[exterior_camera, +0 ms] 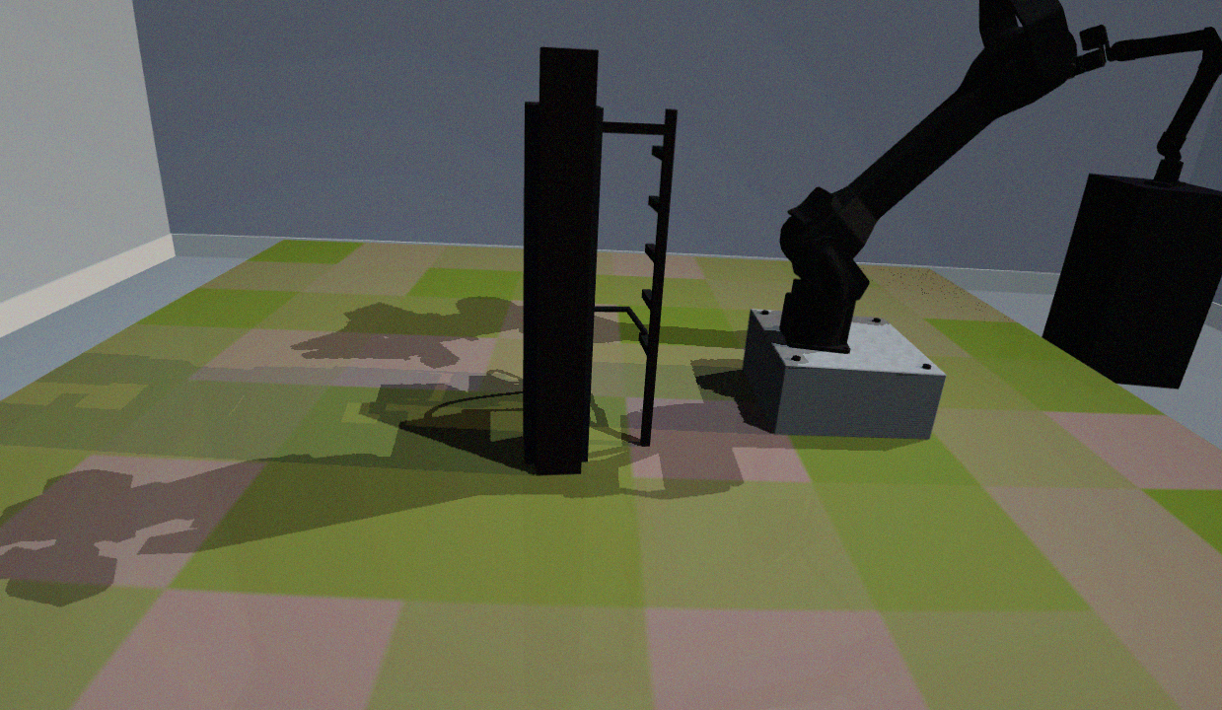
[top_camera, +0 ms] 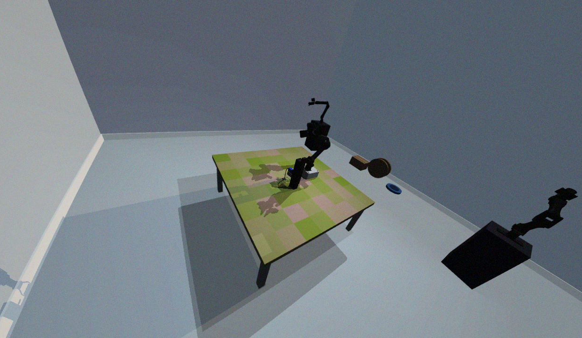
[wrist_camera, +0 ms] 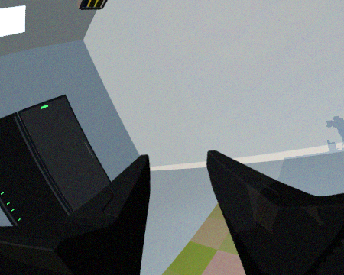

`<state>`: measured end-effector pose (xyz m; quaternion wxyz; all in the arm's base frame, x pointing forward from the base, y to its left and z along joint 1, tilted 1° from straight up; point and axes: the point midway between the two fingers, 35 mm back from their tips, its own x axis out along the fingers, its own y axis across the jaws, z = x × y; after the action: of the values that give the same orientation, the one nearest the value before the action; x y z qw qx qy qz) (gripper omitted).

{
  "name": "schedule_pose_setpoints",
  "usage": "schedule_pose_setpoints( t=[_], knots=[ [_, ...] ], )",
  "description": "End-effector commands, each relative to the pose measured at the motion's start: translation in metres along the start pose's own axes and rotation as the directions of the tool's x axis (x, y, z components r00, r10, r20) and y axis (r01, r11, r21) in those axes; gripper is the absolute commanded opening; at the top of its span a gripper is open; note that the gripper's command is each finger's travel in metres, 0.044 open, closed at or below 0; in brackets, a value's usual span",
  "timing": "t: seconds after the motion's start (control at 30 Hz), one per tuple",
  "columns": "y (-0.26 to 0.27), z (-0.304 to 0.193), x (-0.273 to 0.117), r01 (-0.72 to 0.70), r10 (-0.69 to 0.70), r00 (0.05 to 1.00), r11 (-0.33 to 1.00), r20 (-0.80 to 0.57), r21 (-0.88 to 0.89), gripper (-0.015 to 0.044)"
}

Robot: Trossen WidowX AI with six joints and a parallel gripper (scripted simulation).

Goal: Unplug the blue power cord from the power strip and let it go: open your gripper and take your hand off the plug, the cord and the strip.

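My gripper point(wrist_camera: 178, 160) is partly open in the wrist view, with nothing between its fingers. It is raised high above the table and points away from the table top, clear of the rack. A tall black rack point(top_camera: 298, 172) point(exterior_camera: 557, 264) stands on the table, with a thin pegged rail point(exterior_camera: 659, 264) beside it. A small blue thing point(top_camera: 290, 169) shows beside the rack; I cannot tell whether it is the plug or the strip. A thin dark cord point(exterior_camera: 473, 394) loops low behind the rack. The blue plug and the power strip cannot be made out, and the rack hides what lies behind it.
The arm's grey base box point(top_camera: 310, 173) point(exterior_camera: 862, 396) stands on the checkered table point(top_camera: 309, 225) point(exterior_camera: 729, 547) near the rack. A black box point(exterior_camera: 1144, 282) carrying a jointed arm is behind it. Another such box point(top_camera: 486, 256) is off to the right.
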<state>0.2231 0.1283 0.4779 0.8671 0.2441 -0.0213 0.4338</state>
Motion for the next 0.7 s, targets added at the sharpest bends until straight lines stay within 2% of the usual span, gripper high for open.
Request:
schedule_pose_setpoints(
  t=[0.0, 0.17, 0.3, 0.5, 0.67],
  knots=[
    [-0.059, -0.025, 0.017, 0.206, -0.185, 0.977, 0.950, -0.106, 0.233, 0.0160],
    [-0.129, -0.071, 0.021, 0.490, -0.395, 0.871, 0.748, -0.293, 0.448, 0.0160],
    [-0.177, -0.115, 0.010, 0.696, -0.518, 0.717, 0.490, -0.467, 0.525, 0.0160],
    [-0.227, -0.183, -0.030, 0.888, -0.588, 0.386, 0.028, -0.711, 0.459, 0.0160],
    [-0.248, -0.233, -0.081, 0.893, -0.519, 0.020, -0.374, -0.855, 0.248, 0.0160]
  ],
)
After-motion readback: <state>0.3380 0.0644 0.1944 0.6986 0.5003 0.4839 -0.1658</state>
